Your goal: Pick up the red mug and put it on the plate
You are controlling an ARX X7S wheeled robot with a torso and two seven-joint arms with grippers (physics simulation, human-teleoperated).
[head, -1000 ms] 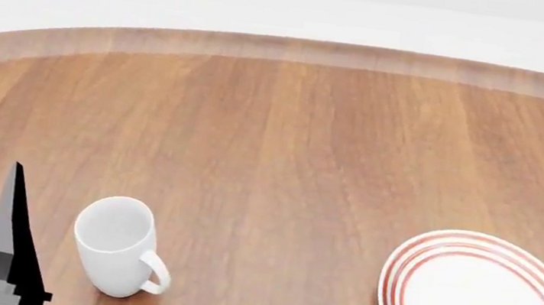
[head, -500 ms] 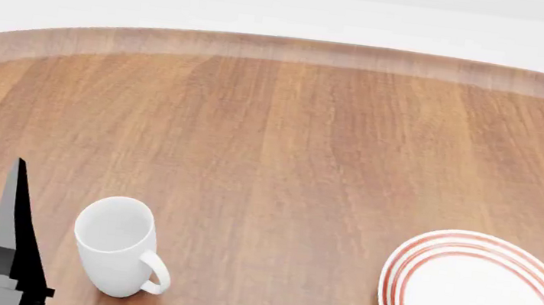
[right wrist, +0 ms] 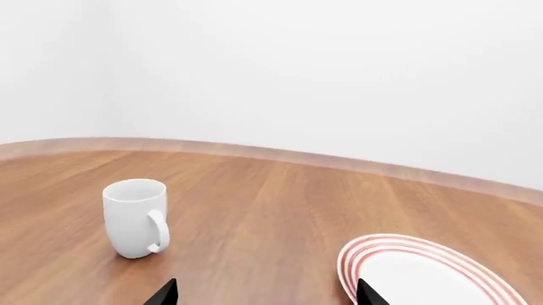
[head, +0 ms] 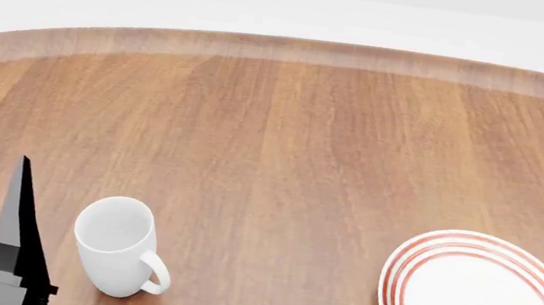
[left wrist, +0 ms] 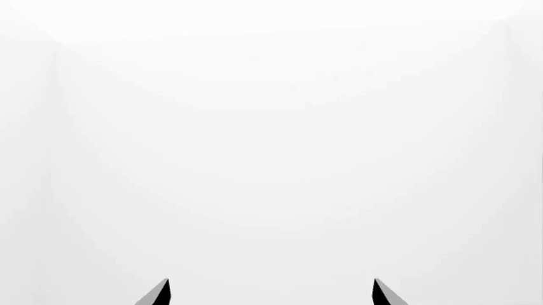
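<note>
The red mug is out of view in every frame. The plate [head: 486, 300], white with red rings, lies at the near right of the wooden table; it also shows in the right wrist view [right wrist: 424, 273]. My left gripper [left wrist: 271, 293] is open and empty and faces a blank white wall. One of its fingers [head: 17, 231] stands upright at the near left in the head view, just left of the plain white mug. My right gripper [right wrist: 267, 293] is open and empty, low over the table between the white mug and the plate.
A plain white mug [head: 117, 246] stands upright at the near left, its handle toward the plate; it also shows in the right wrist view [right wrist: 136, 217]. The round wooden table [head: 274, 137] has its far edge against white walls.
In the head view the left gripper's finger has risen slightly and shifted a little right. The small dark tips of the right gripper have left the bottom edge of that view.
</note>
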